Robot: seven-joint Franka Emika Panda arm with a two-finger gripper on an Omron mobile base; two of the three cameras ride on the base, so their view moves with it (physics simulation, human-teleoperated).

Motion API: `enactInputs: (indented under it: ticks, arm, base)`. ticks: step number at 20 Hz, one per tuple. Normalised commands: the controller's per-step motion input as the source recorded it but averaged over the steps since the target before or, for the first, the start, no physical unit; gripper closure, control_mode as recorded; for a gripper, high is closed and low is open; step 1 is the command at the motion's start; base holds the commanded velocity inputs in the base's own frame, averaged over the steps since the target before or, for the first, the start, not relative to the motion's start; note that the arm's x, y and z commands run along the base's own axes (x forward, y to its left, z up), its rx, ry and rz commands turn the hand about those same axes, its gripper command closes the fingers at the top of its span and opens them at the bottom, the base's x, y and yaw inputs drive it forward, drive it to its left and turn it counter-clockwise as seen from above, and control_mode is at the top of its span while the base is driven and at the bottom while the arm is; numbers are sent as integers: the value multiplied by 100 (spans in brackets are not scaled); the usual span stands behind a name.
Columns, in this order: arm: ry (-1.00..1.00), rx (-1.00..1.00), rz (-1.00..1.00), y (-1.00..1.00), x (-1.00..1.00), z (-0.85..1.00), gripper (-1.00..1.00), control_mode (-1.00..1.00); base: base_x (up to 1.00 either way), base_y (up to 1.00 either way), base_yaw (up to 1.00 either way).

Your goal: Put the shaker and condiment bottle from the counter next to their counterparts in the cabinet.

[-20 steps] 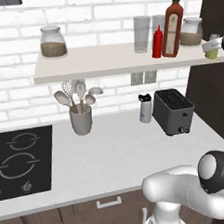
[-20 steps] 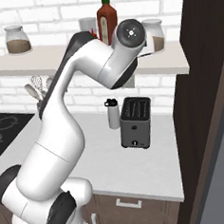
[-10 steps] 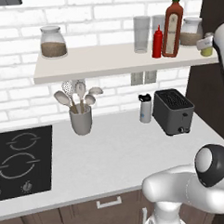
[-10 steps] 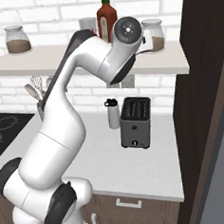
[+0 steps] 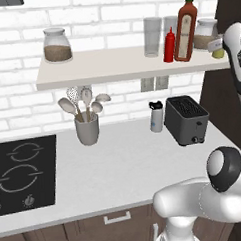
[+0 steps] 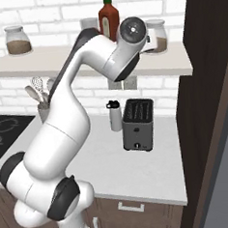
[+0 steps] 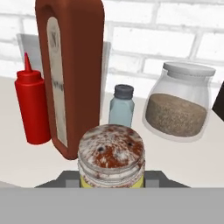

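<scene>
1. Left base view: the shaker (image 5: 218, 53) sits at the right end of the cabinet (image 5: 114, 67), at about 3 o'clock from the tall sauce bottle (image 5: 184, 23), and the white forearm rises along the right edge of this view. The condiment bottle (image 5: 169, 46) already stands on the shelf touching or just beside the sauce bottle's left side. Judge the remaining step as setting the shaker down next to the small blue-glass shaker.

2. Right base view: the arm reaches up and over from the base, elbow high, wrist bent toward the shelf at the jar (image 6: 156, 35). The hand is hidden behind the wrist joint, so read clearance from the hand view.

3. Hand view: the gripper (image 7: 112, 177) is clenched on the shaker (image 7: 111, 155), whose speckled cap faces the camera. The jar (image 7: 178, 103) lies at 2 o'clock, a small blue-glass shaker (image 7: 121, 106) at 12, the sauce bottle (image 7: 70, 74) at 11, the condiment bottle (image 7: 31, 105) at 9.

4. To do it well, lower straight onto the bare shelf at 4 o'clock, short of the jar. Keep the shaker upright, and release only once its base rests flat.

5. Keep clear of the sauce bottle; a nudge could topple it.
</scene>
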Motion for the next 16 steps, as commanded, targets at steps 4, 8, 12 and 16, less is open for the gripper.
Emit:
enactInputs:
  ticks: [4, 8, 12, 16]
  arm:
    - [-2, -1, 0, -25, 7, -4, 100, -100]
    - [0, 0, 0, -8, 6, -4, 100, -100]
    - [1, -4, 0, 2, 0, -9, 100, -100]
    - [0, -3, 0, 0, 9, -6, 100, -100]
  base:
    - [0, 0, 0]
    - [0, 0, 0]
    - [0, 0, 0]
    - [0, 0, 0]
